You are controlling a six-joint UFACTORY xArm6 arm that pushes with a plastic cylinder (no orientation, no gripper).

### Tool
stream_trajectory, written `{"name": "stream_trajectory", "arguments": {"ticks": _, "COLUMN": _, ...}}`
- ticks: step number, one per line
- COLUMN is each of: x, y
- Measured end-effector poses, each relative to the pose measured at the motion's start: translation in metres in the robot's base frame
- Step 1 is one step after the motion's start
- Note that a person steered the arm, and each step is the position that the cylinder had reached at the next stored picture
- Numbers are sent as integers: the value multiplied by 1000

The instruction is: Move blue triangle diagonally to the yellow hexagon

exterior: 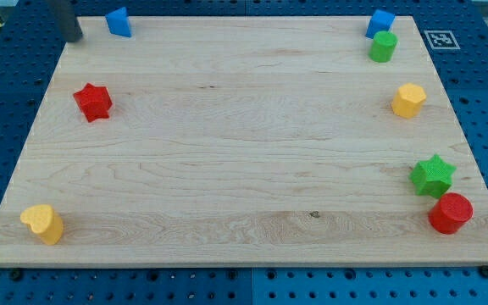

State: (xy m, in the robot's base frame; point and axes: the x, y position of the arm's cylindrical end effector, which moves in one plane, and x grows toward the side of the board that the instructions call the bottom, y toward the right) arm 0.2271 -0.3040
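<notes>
The blue triangle sits at the top left of the wooden board, near its top edge. The yellow hexagon lies far off at the view's right side. My tip is the lower end of the dark rod at the top left corner, just left of and slightly below the blue triangle, apart from it.
A blue cube and a green cylinder stand at the top right. A green star and a red cylinder are at the lower right. A red star is at the left, a yellow heart-like block at the bottom left.
</notes>
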Motion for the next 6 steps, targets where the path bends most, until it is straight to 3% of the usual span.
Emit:
{"name": "stream_trajectory", "arguments": {"ticks": 4, "x": -36, "y": 38}}
{"name": "stream_trajectory", "arguments": {"ticks": 6, "x": -16, "y": 126}}
